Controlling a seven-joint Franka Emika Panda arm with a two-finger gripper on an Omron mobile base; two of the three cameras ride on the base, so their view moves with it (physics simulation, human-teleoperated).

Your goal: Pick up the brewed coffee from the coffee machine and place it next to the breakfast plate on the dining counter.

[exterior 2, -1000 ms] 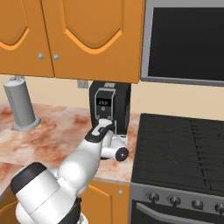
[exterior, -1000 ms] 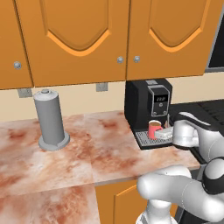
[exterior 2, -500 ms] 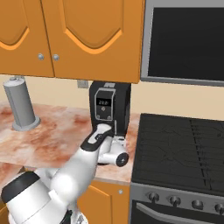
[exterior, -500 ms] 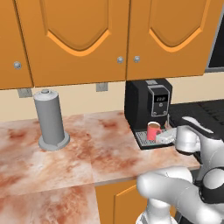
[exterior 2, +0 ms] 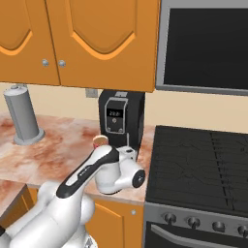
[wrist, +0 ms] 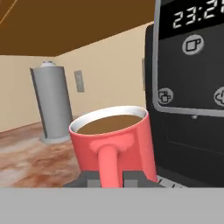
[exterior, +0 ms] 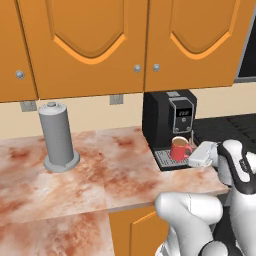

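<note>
The red mug (exterior: 179,148) was off the grey drip tray (exterior: 166,159) and in front of the black coffee machine (exterior: 167,125), held by its handle in the end effector (exterior: 196,156). In the hand view the mug (wrist: 114,144) stood upright with brown coffee up to its rim, and its handle (wrist: 109,165) pointed straight back toward the end effector. The machine's silver panel (wrist: 192,57) with its lit display rose just beyond the mug and to its right in that view. The end effector was closed on the mug's handle, with its fingers visible on both sides of it. Farther off, past the mug and across the marbled surface (exterior: 100,170), a grey cylinder (exterior: 56,136) stood upright on a round base. From the right base view the arm covered most of the mug (exterior 2: 100,140), leaving its rim visible before the machine (exterior 2: 121,121), with a dark stove (exterior 2: 201,164) alongside.
</note>
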